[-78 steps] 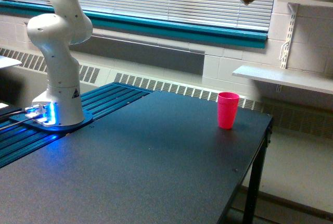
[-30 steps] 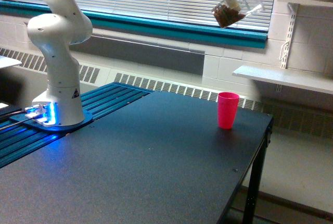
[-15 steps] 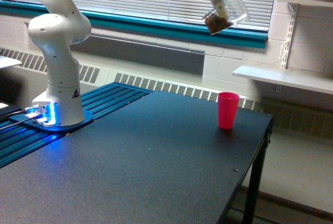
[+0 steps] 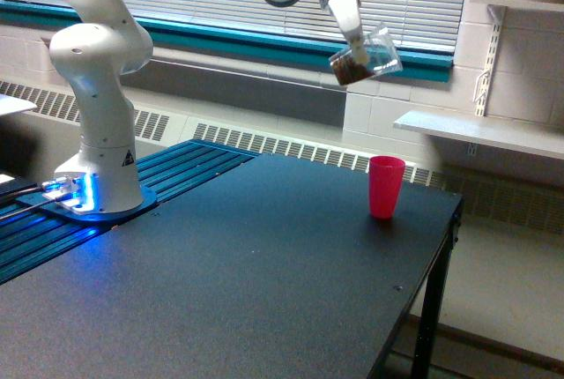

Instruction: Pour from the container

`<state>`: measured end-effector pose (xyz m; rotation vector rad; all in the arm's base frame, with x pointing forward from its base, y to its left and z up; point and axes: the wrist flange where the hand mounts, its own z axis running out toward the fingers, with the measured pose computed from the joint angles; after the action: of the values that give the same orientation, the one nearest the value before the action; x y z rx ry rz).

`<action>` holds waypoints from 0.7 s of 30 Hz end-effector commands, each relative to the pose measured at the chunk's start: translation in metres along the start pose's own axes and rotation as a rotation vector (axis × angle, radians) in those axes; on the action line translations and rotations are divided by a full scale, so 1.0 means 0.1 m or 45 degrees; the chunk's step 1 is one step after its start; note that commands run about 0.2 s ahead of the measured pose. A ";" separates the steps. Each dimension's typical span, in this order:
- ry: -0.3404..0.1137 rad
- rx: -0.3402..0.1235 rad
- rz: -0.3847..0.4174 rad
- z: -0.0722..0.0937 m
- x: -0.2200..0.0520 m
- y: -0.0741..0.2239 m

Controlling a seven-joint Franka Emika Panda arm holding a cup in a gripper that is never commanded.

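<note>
The container (image 4: 368,55), a small clear cup with brown granular bits in its lower end, hangs in the air tilted, mouth pointing toward the exterior view's right. My gripper (image 4: 356,40) is shut on it from above and the left. It sits well above the pink cup (image 4: 386,186) and slightly to the exterior view's left of it. The pink cup stands upright on the dark table (image 4: 264,264) near its far right corner. No bits are falling from the container.
The arm's white base (image 4: 97,132) stands at the exterior view's left on a blue-lit ribbed mount. A blinds-covered window and teal sill run behind. White wall shelves (image 4: 476,132) are at the right. The table's right edge drops off just past the pink cup.
The gripper has carried the container down and toward the exterior view's left, from the top edge of the frame to a lower spot above the pink cup. The pink cup has stayed put.
</note>
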<state>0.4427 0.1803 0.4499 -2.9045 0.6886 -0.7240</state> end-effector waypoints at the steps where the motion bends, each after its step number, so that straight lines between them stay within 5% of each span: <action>1: -0.049 -0.007 0.014 0.17 -0.25 -0.07; 21: -0.200 -0.024 -0.071 0.63 -0.70 -0.34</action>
<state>0.4283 0.2256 0.3724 -2.9836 0.6214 -0.5041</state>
